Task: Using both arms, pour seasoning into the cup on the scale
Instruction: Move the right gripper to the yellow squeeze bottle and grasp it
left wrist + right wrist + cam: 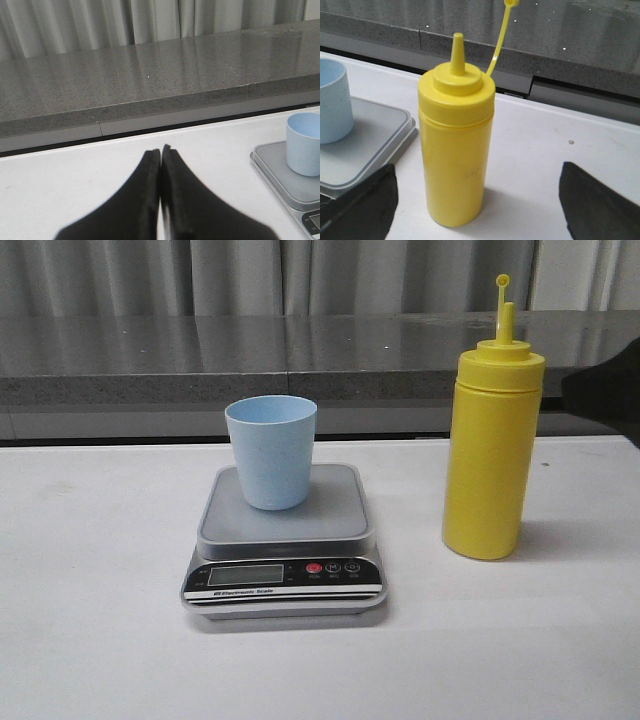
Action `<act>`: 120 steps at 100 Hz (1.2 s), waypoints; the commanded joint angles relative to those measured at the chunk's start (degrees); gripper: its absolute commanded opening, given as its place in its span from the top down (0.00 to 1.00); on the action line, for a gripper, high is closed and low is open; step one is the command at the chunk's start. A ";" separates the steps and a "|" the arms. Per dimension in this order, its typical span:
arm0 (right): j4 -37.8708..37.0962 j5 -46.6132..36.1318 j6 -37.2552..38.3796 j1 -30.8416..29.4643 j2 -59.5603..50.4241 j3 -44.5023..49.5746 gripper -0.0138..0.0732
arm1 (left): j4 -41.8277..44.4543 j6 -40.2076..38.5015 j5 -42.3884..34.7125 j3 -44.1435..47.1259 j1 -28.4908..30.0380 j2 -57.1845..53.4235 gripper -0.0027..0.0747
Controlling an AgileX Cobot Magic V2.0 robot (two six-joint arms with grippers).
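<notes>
The light blue cup stands upright on the silver-grey scale at the table's middle. To its right the yellow seasoning bottle stands upright, its cap hanging open on its tether. In the right wrist view my right gripper is open, with a finger on each side of the bottle and neither touching it. The cup and scale lie to the left of it. My left gripper is shut on nothing over bare table, away from the cup and scale.
A grey stone ledge runs along the back of the white table, with pale curtains behind it. A dark part of the right arm shows at the right edge of the front view.
</notes>
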 commanded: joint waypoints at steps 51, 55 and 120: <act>-2.05 -29.83 2.49 0.06 22.60 -1.33 0.10 | 0.06 -0.32 -4.94 -1.38 0.07 0.67 0.99; -2.41 -30.84 3.14 0.06 23.94 -1.52 0.10 | 0.06 -0.32 -4.94 -1.38 0.07 0.67 0.99; -6.17 -31.11 4.47 0.06 33.74 -10.74 0.10 | 0.06 -0.32 -4.94 -1.38 0.07 0.67 0.99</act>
